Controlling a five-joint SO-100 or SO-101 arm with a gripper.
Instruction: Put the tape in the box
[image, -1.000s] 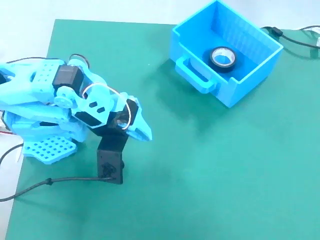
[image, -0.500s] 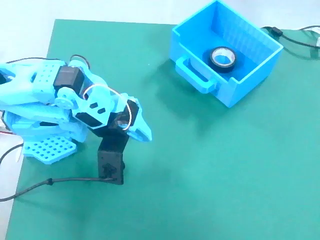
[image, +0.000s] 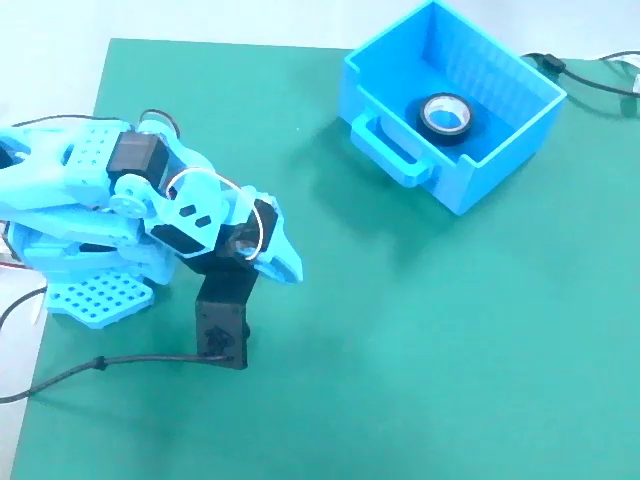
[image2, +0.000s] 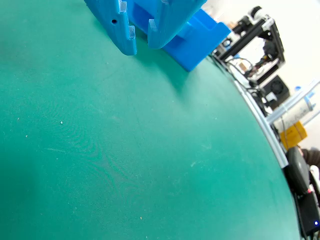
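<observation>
The black roll of tape (image: 446, 115) with a whitish core lies flat on the floor of the bright blue box (image: 482, 172) at the upper right of the fixed view. The box's loop handle (image: 391, 147) faces the arm. My light-blue arm is folded at the left of the green mat, far from the box. My gripper (image: 291, 267) points toward the mat's middle, shut and holding nothing. In the wrist view the gripper (image2: 142, 45) comes in from the top with its two fingers close together, and a corner of the box (image2: 200, 37) shows behind them. The tape is hidden in that view.
A black camera mount (image: 222, 322) hangs below the wrist, and a black cable (image: 90, 366) trails from it to the lower left. More cables (image: 590, 80) lie beside the box. In the wrist view, black equipment (image2: 257, 42) stands beyond the mat's right edge.
</observation>
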